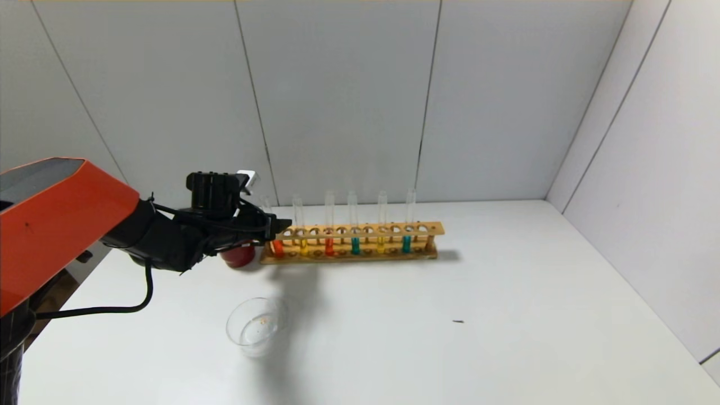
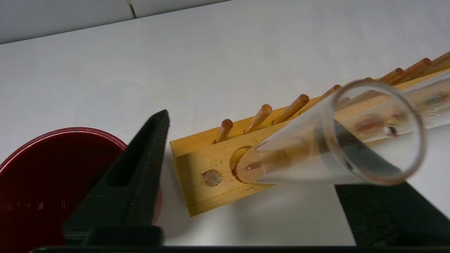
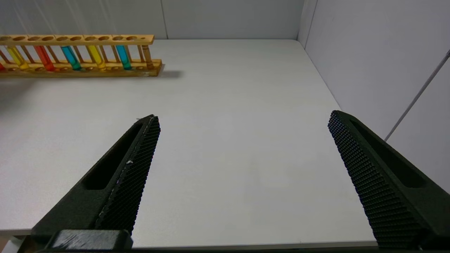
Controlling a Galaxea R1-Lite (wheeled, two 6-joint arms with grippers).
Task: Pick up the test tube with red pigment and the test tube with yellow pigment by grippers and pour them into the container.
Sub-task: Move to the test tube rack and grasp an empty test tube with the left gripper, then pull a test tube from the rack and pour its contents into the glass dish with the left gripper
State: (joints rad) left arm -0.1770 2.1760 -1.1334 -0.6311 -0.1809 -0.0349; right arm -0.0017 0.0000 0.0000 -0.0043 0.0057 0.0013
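Head view: left tool [image 1: 279,229] is seen at the wooden rack's [image 1: 360,229] left end, around the red-pigment tube [image 1: 277,247].

Left wrist view: jaws are parted, tube [image 2: 316,147] between, ungripped; it sits close to the right finger.

Right wrist view: right tool [image 3: 242,175] gapes empty.
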